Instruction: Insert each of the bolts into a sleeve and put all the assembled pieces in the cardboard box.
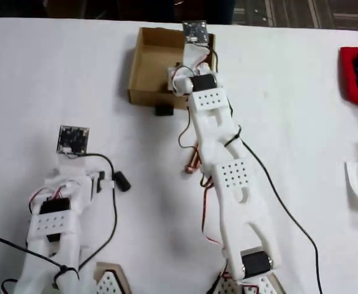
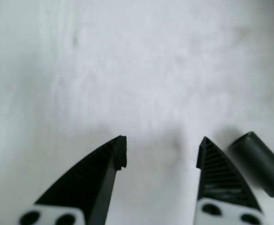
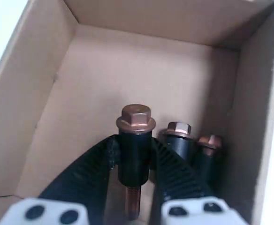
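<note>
Sleeved bolt (image 3: 135, 145) sits clamped between right jaws over cardboard box (image 3: 104, 70); left jaws wide.

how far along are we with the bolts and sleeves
Done: two assembled pieces stand in the cardboard box. In hand: the right hand holds a third bolt-in-sleeve over the box, not yet released. Left: one loose sleeve lies on the table beside the open left hand, apparently without a bolt.
</note>
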`<state>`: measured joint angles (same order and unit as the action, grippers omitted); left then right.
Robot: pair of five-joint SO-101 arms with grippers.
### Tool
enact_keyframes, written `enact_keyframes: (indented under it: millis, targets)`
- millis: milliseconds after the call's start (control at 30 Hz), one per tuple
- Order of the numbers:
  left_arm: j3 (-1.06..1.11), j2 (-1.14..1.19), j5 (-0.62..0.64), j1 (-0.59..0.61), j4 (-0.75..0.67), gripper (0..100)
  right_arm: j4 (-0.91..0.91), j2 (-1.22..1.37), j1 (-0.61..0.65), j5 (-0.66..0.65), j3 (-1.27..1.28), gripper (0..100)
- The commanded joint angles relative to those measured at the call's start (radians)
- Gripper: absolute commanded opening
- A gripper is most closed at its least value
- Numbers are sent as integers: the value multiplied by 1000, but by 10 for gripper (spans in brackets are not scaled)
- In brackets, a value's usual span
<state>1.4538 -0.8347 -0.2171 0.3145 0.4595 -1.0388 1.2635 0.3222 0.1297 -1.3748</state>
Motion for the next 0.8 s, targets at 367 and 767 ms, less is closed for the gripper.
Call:
enact_keyframes:
  millis: [367, 767]
  targets:
    - [-41, 3, -3, -11, -15, 256, 24, -19, 7, 12, -66, 20]
    - [-41, 3, -3, -11, -15, 256, 21, -18, 12, 9, -63, 21]
